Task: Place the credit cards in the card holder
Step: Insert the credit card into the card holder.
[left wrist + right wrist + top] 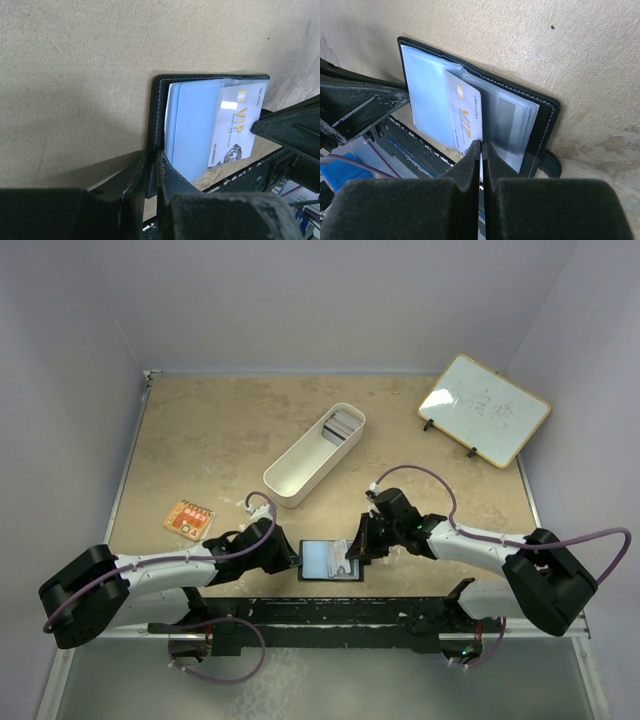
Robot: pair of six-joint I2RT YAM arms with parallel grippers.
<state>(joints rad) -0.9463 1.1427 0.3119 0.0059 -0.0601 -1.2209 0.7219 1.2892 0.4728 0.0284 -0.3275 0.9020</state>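
The card holder (330, 560) lies open near the table's front edge, black outside with blue-grey plastic sleeves (190, 125). My left gripper (154, 155) is shut on its left cover edge (160, 100). My right gripper (481, 145) is shut on the lower edge of a white VIP credit card (467, 115), which lies partly among the sleeves of the holder (545, 115). In the left wrist view the same card (235, 130) sticks out past the sleeves on the right. More credit cards (341, 425) stand stacked in the far end of a long white tray (300, 465).
An orange card (189, 519) lies flat on the table just behind the left arm. A small whiteboard (484, 409) stands on a stand at the back right. The holder's snap tab (550, 162) pokes out beside the right fingers.
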